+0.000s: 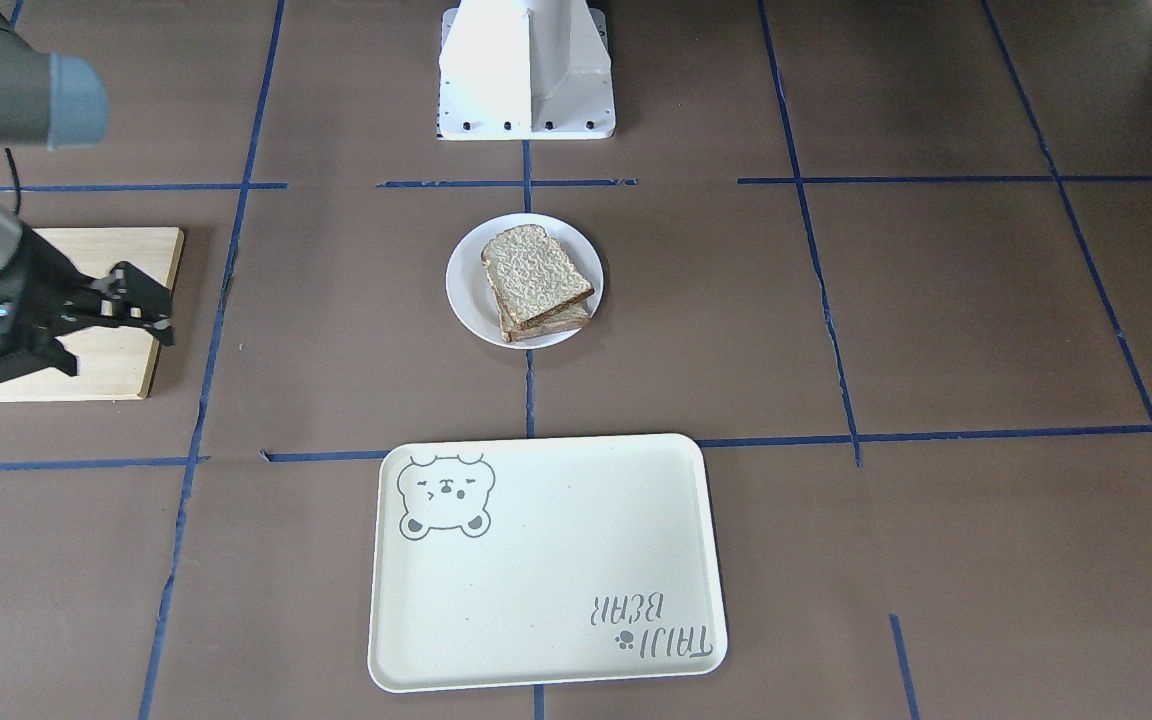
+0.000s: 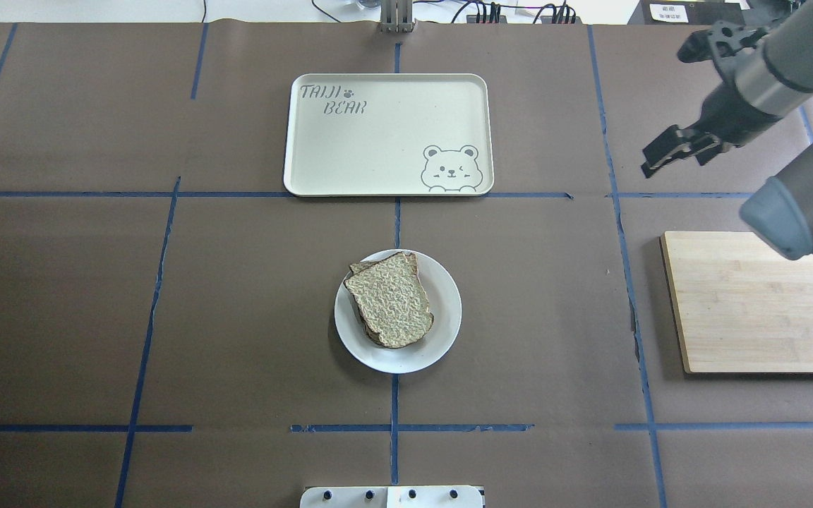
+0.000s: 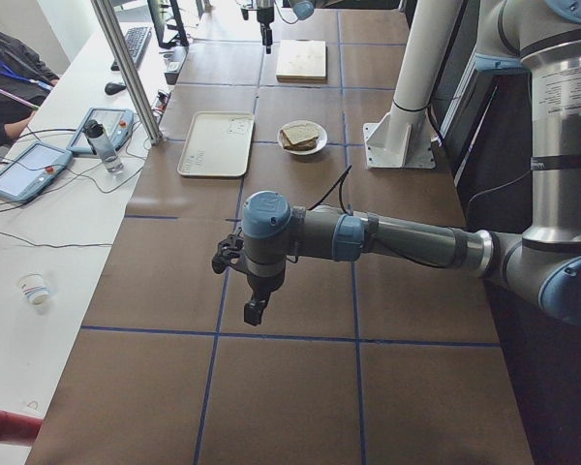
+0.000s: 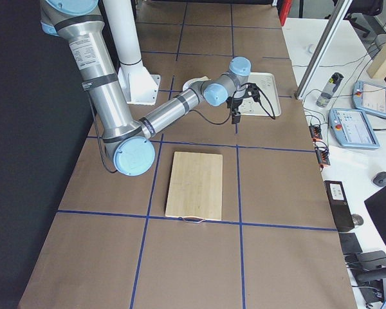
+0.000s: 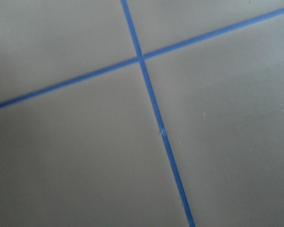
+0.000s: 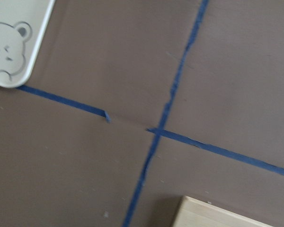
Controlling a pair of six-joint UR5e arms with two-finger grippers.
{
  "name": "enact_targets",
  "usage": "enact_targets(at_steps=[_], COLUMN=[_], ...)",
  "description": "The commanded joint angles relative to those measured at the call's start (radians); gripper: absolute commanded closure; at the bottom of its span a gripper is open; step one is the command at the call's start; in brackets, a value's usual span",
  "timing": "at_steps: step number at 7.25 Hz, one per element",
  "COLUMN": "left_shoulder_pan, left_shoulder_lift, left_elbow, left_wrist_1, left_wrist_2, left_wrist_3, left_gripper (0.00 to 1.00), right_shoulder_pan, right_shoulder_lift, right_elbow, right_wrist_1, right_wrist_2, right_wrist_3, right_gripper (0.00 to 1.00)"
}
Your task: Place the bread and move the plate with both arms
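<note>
The bread (image 1: pixel 536 272) (image 2: pixel 389 300) lies face up as the top slice of a small stack. Another slice's edge peeks out beneath it. The stack rests on the plate (image 1: pixel 466 290) (image 2: pixel 445 317) at the table's middle. My right gripper (image 1: pixel 121 340) (image 2: pixel 675 99) hovers open and empty over the far right of the table, above the wooden board's edge and far from the plate. My left gripper (image 3: pixel 255 310) shows only in the exterior left view, over bare table far to the plate's left. I cannot tell whether it is open or shut.
A cream tray (image 1: pixel 546 590) (image 2: pixel 378 141) with a bear drawing lies beyond the plate, on the operators' side. A wooden cutting board (image 2: pixel 752 310) (image 1: pixel 126 375) lies at the table's right. The white pedestal base (image 1: pixel 526 70) stands on the near side of the plate. Blue tape lines cross the brown surface.
</note>
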Motion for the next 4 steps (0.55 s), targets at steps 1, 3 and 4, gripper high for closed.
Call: enact_targets(at_steps=[1, 3, 4], left_shoulder_pan=[0.002, 0.044, 0.092], left_shoulder_lift=[-0.020, -0.072, -0.085], left_elbow=[0.001, 0.003, -0.011], left_wrist_1=[-0.067, -0.064, -0.075], left_wrist_2=[-0.004, -0.009, -0.029], left_wrist_3=[-0.001, -0.209, -0.357], left_gripper=[0.00, 0.00, 0.00], right_shoulder_pan=[0.185, 0.397, 0.446], right_shoulder_lift=[-0.186, -0.337, -0.408], right_elbow=[0.045, -0.009, -0.017], right_wrist_1=[-0.107, -0.109, -0.102], right_wrist_2=[0.008, 0.095, 0.093], right_wrist_3=[-0.419, -0.705, -0.730], right_gripper=[0.00, 0.00, 0.00])
